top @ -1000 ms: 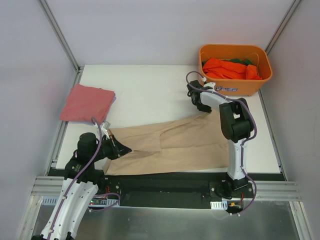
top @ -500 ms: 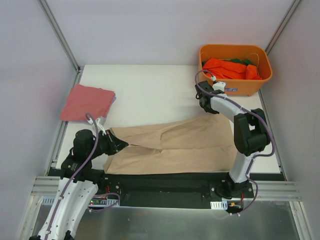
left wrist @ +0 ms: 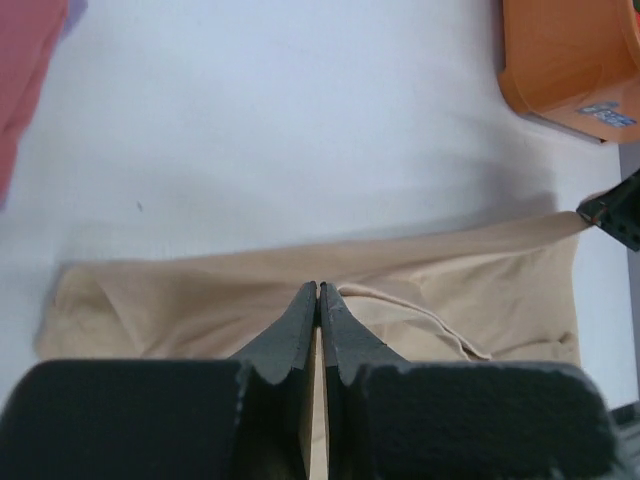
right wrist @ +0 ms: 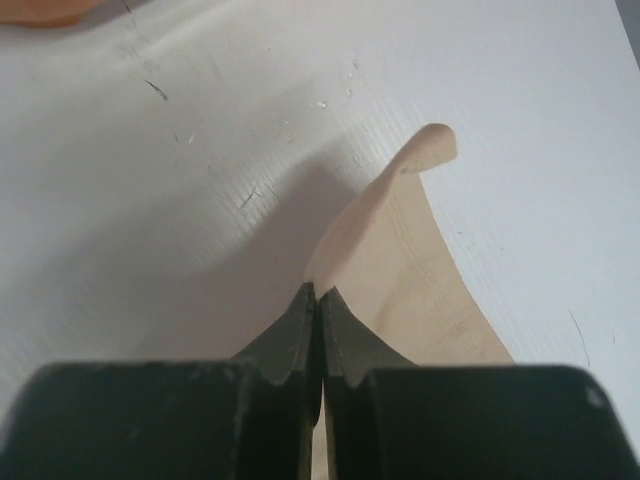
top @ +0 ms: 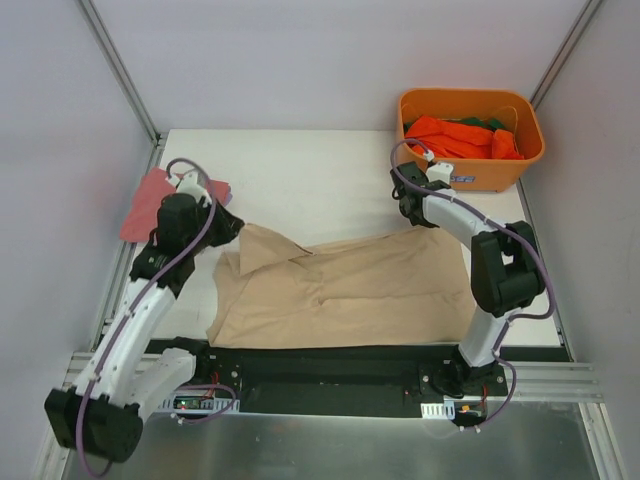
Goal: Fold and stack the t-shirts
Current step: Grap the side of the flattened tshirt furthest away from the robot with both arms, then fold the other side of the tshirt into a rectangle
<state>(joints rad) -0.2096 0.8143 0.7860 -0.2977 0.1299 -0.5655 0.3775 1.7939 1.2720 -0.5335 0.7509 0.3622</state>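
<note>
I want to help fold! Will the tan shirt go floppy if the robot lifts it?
Probably floppy: the tan shirt lies wrinkled and its pinched corner curls over. Likely light, since shut jaws hold it by thin edges. Pushed, it'd probably bunch on the table.

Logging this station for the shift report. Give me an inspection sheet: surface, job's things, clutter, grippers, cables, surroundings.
Surface: white table, fine scratches in the right wrist view.
Job's things: beige t-shirt spread along the near edge; pinkish-red t-shirt folded at the left edge; orange and green garments in the orange bin.
Clutter: nothing seen.
Grippers: left gripper and right gripper both shut on the beige t-shirt's far edge.
Cables: purple cables loop along both arms.
Surroundings: white walls, aluminium frame.
</note>
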